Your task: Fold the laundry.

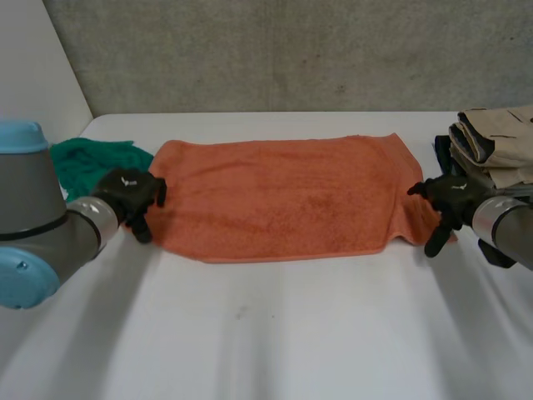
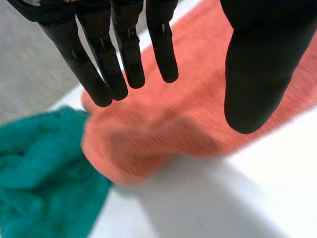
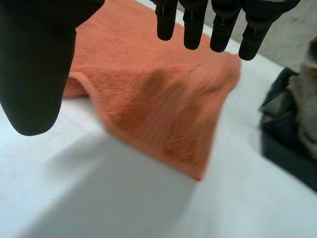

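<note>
The left hand (image 1: pixel 129 193) and right hand (image 1: pixel 450 197), fingers (image 2: pixel 126 54) spread and empty, should pinch the mid-frame towel's (image 1: pixel 283 196) near corners evenly.

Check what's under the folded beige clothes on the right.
A dark garment pokes out beneath the beige pile, beside the right hand. The pile covers the rest of it, so its shape can't be told.

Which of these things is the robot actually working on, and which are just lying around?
In the job: orange towel, spread out; left hand and right hand, both open, at its two ends.
Lying about: crumpled green cloth by the left hand; pile of folded clothes by the right hand.
</note>
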Robot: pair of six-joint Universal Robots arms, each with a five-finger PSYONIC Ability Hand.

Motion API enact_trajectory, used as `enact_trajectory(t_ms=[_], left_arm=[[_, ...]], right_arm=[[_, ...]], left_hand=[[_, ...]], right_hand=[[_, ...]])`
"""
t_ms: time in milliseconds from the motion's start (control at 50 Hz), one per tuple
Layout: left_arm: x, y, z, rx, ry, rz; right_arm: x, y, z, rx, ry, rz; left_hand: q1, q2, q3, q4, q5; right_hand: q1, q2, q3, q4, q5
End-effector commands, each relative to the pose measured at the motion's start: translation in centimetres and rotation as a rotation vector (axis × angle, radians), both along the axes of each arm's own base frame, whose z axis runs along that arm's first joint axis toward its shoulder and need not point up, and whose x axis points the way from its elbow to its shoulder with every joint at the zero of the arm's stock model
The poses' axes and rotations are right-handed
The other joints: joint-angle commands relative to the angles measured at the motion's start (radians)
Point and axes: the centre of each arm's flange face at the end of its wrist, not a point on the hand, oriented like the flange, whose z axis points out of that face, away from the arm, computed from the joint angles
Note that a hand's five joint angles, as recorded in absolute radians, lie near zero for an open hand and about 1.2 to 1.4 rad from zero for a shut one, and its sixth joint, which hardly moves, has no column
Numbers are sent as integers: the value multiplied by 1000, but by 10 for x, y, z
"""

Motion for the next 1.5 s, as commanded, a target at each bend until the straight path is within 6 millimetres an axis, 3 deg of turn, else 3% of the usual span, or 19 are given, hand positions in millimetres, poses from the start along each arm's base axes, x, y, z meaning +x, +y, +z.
enact_trajectory(t_ms=[20,100,260,280,340,360,380,700,760,820,860,1060,1160,1220,1280,1420,1460,1480,1500], left_arm=[[6,-5,-24,61,-33,11],[8,-12,-32,53,-53,6],[6,-24,-40,0,-74,-7],[6,-26,-41,-8,-75,-8],[4,-30,-42,-22,-73,-12],[3,-32,-42,-30,-69,-13],[1,-34,-43,-36,-67,-14],[-15,-51,-51,-69,-60,-42],[-15,-55,-55,-69,-79,-38],[-13,-58,-56,-74,-94,-33],[-13,-60,-54,-79,-89,-42],[-11,-31,-17,-25,-66,-82],[-2,4,0,119,-123,-77],[0,12,0,180,-153,-81],[-4,-2,2,115,-159,-92],[-24,-53,-33,-23,-162,-71],[-28,-60,-37,-34,-159,-62],[-32,-63,-36,-51,-159,-59],[-33,-65,-34,-60,-158,-59]], right_arm=[[21,3,-19,-19,-53,43],[34,1,-30,-61,-47,77],[44,-10,-47,-171,39,133],[45,-13,-48,-194,55,140],[45,-16,-49,-217,75,149],[46,-17,-47,-235,79,151],[46,-18,-47,-245,83,154],[47,-14,-47,-243,87,165],[47,-14,-47,-242,89,165],[46,-15,-46,-248,97,163],[45,-16,-43,-257,104,162],[43,1,-23,-203,175,207],[39,18,-12,-151,246,255],[40,22,-10,-151,247,271],[41,24,-11,-149,243,281],[50,23,-33,-143,240,288],[52,22,-36,-146,243,285],[54,23,-39,-150,249,286],[55,23,-40,-153,251,284]], left_hand=[[-36,-27,-27,-34,-32],[-201,-192,-192,-199,-196],[-216,-207,-207,-214,-211],[-213,-204,-204,-211,-208],[-213,-204,-204,-211,-208],[-213,-204,-204,-211,-208],[-213,-204,-204,-211,-208],[-104,-96,-95,-102,-100],[71,80,80,73,76],[406,414,415,408,410],[792,801,801,794,797],[794,803,803,796,798],[794,803,803,796,798],[794,803,803,796,798],[794,803,803,796,798],[788,797,797,790,793],[619,628,628,621,624],[316,325,325,318,320],[188,197,197,190,192]], right_hand=[[102,119,120,113,104],[117,134,135,128,119],[342,360,360,353,345],[561,578,579,572,563],[876,893,894,887,879],[1112,1130,1131,1123,1115],[1162,1179,1180,1173,1164],[1162,1180,1180,1173,1165],[1162,1180,1180,1173,1165],[1162,1180,1180,1173,1165],[1162,1180,1180,1173,1165],[1162,1180,1180,1173,1165],[1162,1180,1180,1173,1165],[1162,1180,1180,1173,1165],[1162,1180,1180,1173,1165],[1162,1180,1180,1173,1165],[1162,1180,1180,1173,1165],[1162,1180,1180,1173,1165],[1162,1180,1180,1173,1165]])
